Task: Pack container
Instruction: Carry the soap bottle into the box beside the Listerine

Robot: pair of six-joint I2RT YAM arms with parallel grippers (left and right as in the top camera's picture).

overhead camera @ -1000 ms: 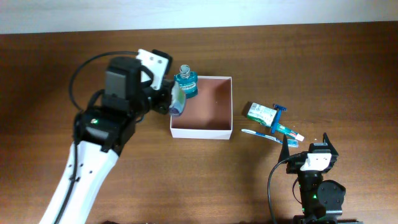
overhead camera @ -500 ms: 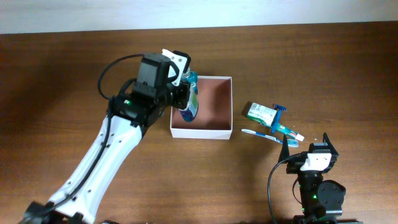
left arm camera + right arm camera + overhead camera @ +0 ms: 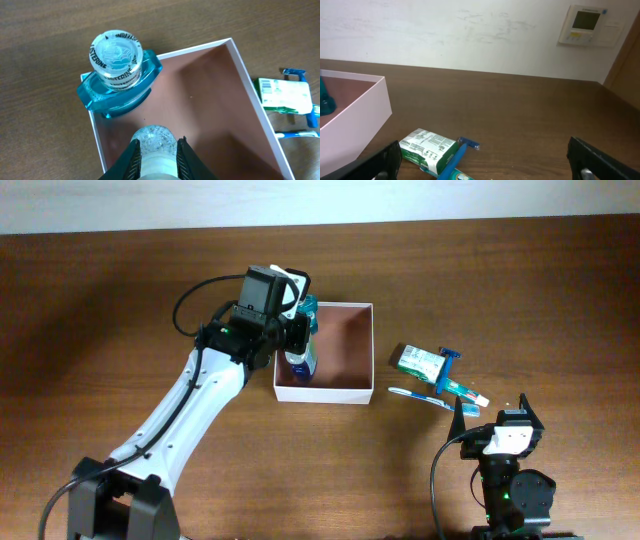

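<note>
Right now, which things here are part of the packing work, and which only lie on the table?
In the job: container, teal mouthwash bottle in its corner, small bottle held by the left gripper.
Lying about: green-and-white packet, blue razor, toothbrush, all right of the container.

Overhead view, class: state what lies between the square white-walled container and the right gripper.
Overhead, between the white-walled container and the right gripper lie a green-and-white packet, a blue razor and a blue-and-white toothbrush.
</note>
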